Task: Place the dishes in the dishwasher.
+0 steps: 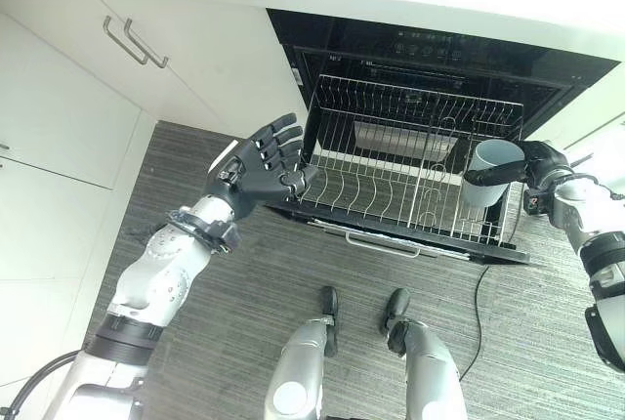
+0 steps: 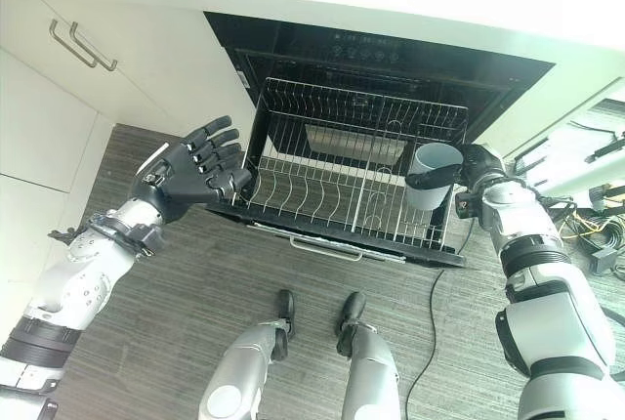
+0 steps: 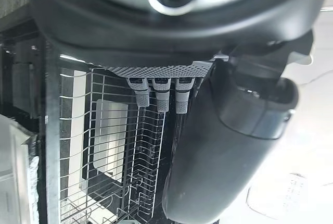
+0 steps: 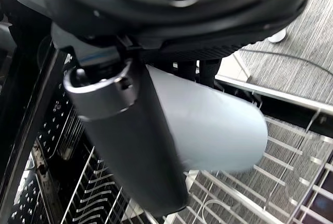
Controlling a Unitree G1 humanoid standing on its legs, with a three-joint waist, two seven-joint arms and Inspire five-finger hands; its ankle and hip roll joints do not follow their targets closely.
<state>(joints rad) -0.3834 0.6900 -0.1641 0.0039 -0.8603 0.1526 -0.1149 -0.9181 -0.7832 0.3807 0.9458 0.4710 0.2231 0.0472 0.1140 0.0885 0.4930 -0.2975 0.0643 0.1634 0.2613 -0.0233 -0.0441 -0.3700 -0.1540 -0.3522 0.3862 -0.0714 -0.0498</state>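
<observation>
The left hand (image 1: 262, 168) hovers at 9 o'clock of the rack (image 1: 391, 176), fingers spread and straight, holding nothing, just off the rack's left rim. The right hand (image 1: 532, 168) at 3 o'clock has fingers and thumb wrapped round one pale cup (image 1: 486, 171), upright over the rack's right end. The rack is pulled out of the dishwasher (image 1: 430, 59). At 10 o'clock, a cabinet (image 1: 186, 59) bears two handles (image 1: 135, 41). The right wrist view shows the thumb across the cup's wall.

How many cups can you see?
1. The pale cup is held in the right hand over the right end of the pulled-out dishwasher rack. The rest of the rack looks bare, though more could hide deeper inside.
</observation>
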